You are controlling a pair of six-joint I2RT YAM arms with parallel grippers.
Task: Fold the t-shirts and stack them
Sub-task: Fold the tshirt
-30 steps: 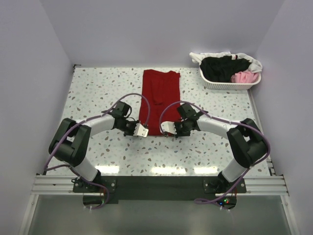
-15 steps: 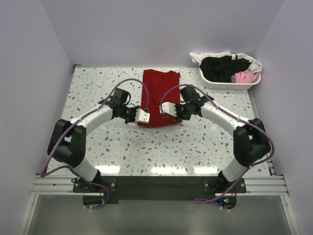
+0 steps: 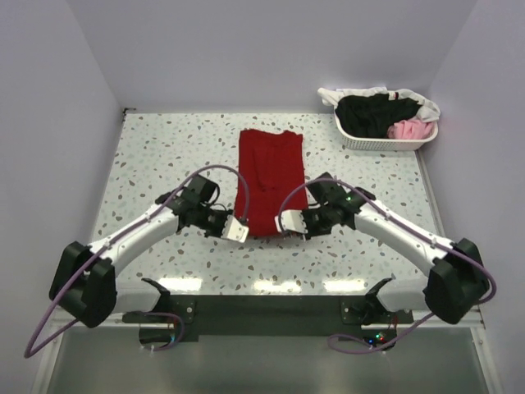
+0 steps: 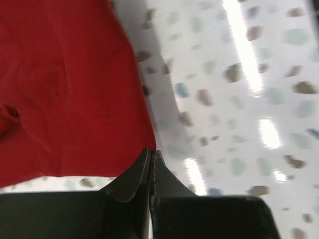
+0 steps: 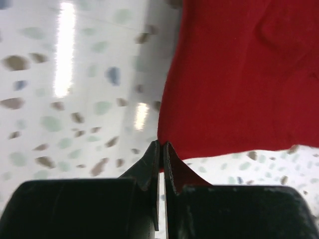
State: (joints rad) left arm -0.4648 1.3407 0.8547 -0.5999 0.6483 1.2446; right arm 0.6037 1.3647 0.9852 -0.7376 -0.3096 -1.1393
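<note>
The dark red t-shirt (image 3: 269, 176) lies as a long narrow strip on the speckled table, running from far to near. My left gripper (image 3: 243, 232) is shut on its near left corner; in the left wrist view the jaws (image 4: 151, 152) meet at the tip of the red cloth (image 4: 65, 89). My right gripper (image 3: 281, 223) is shut on the near right corner, and a sliver of red cloth (image 5: 249, 74) shows between its jaws (image 5: 162, 145). Black (image 3: 373, 113), pink (image 3: 410, 129) and white (image 3: 353, 93) t-shirts lie heaped in the basket.
The white slotted basket (image 3: 385, 144) stands at the far right corner of the table. Walls close in the table on the left, far and right sides. Both arms reach inward from the near edge, their cables looping above them.
Both grippers went away from me with the shirt's near edge, then came back nearer. The whole red shirt has slid toward the near edge. Both arms are stretched out higher.
</note>
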